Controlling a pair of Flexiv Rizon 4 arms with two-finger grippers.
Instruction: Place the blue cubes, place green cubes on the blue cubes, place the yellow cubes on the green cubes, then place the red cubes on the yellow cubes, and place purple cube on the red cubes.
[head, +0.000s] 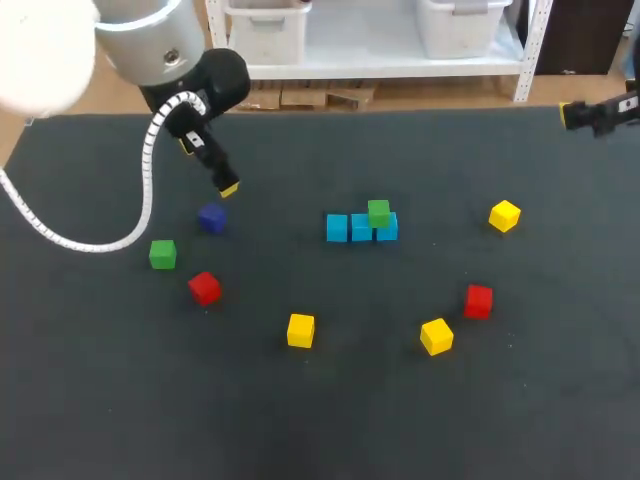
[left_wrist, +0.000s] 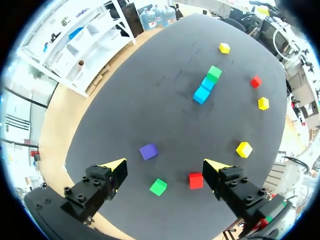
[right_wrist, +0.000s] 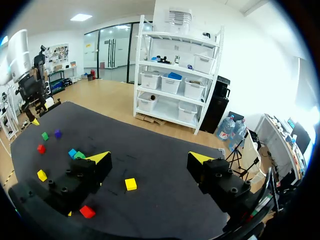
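My left gripper: open, near small purple cube.
My right gripper: open, at dark table far edge.
Blue cube row: lies left-right, green cube atop.

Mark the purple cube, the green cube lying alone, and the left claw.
purple cube (head: 211, 217), head view, its visible middle.
lone green cube (head: 162, 254), head view, its visible middle.
left claw (left_wrist: 165, 164), left wrist view, midway between its open yellow tips.

The left arm comes in from the far left, its left gripper angled downward with fingers spread wide. The right gripper sits far right, fingers likewise parted.
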